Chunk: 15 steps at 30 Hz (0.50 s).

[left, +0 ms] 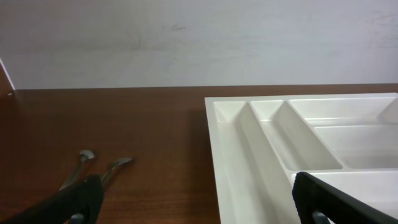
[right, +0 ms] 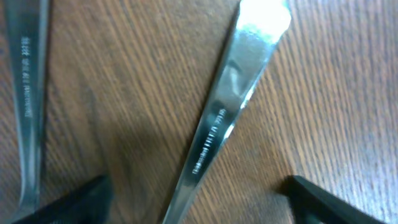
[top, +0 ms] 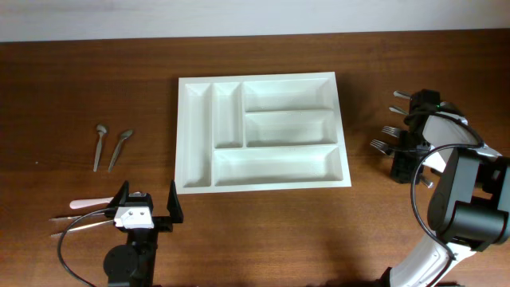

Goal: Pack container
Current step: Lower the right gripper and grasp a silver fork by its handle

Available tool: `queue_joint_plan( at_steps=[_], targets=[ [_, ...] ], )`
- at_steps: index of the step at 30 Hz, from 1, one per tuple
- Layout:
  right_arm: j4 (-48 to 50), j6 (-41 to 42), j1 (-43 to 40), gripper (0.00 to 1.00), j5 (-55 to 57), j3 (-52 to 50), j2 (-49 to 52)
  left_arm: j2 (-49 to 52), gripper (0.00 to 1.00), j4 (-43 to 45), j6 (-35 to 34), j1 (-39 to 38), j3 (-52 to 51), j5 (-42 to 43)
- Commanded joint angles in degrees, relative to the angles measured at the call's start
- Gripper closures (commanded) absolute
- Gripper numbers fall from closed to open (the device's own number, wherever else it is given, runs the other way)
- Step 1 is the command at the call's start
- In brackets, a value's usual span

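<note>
The container point(top: 184, 135) is a white five-compartment cutlery tray in the middle of the table, with nothing in it; its left part also shows in the left wrist view point(left: 231, 155). My left gripper point(top: 147, 209) is open and empty, raised in front of the tray's left corner point(left: 199, 210). My right gripper point(top: 408, 158) is down over several forks point(top: 384, 139) to the right of the tray. In the right wrist view its fingers point(right: 196, 202) are open on either side of a metal handle point(right: 230, 106) lying on the wood. A second handle point(right: 28, 93) lies to the left.
Two spoons point(top: 100, 143) point(top: 121, 147) lie left of the tray, and show in the left wrist view point(left: 81, 163). Knives point(top: 76, 217) and a pink-handled utensil point(top: 86, 203) lie beside the left gripper. More cutlery ends point(top: 397, 102) lie behind the right gripper.
</note>
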Motion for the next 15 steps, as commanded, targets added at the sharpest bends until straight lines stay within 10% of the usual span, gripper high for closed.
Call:
queue_joint_plan(
  at_steps=[1,15],
  targets=[
    [0.98,1.11,0.76,0.27,-5.29,-3.8,5.09,-0.55,0.01,0.09,0.87,0.33,-0.42,0.63],
    [0.96,1.09,0.79,0.66,-5.27,-3.8,5.09,-0.55,0.01,0.09,0.87,0.33,-0.42,0.63]
  ],
)
